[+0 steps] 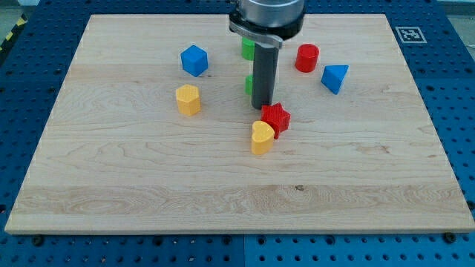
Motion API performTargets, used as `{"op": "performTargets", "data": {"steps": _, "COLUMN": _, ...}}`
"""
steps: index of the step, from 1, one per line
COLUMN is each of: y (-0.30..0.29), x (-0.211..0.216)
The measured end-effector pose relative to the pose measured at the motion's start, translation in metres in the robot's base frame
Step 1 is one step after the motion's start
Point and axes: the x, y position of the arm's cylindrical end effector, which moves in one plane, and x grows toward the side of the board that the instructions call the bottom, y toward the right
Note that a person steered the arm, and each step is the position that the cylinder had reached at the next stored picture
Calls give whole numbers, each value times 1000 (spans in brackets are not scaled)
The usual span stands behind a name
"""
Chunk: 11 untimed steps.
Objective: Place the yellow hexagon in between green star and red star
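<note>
The yellow hexagon [188, 99] stands left of centre on the wooden board [111, 185]. The red star [277, 119] lies near the centre and touches a yellow heart [261, 138] just below and left of it. My tip [260, 109] rests just above and left of the red star, close to it. Two green blocks peek out from behind the rod at its left side, one low [249, 84] and one higher [246, 49]. Both are mostly hidden, so I cannot tell which is the green star.
A blue cube [194, 60] sits above the yellow hexagon. A red cylinder [306, 57] and a blue triangular block [334, 78] sit to the rod's right. The arm's head [266, 15] hangs over the board's top middle.
</note>
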Motion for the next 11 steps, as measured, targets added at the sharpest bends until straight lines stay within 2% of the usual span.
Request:
{"op": "performTargets", "data": {"steps": 2, "y": -69, "x": -14}}
{"op": "performTargets", "data": {"steps": 4, "y": -137, "x": -52}}
{"op": "performTargets", "data": {"steps": 5, "y": -196, "x": -39}}
{"op": "performTargets", "data": {"steps": 6, "y": -197, "x": -20}}
{"op": "performTargets", "data": {"steps": 7, "y": -160, "x": -15}}
{"op": "performTargets", "data": {"steps": 9, "y": -155, "x": 24}}
{"op": "performTargets", "data": {"steps": 11, "y": -144, "x": 11}}
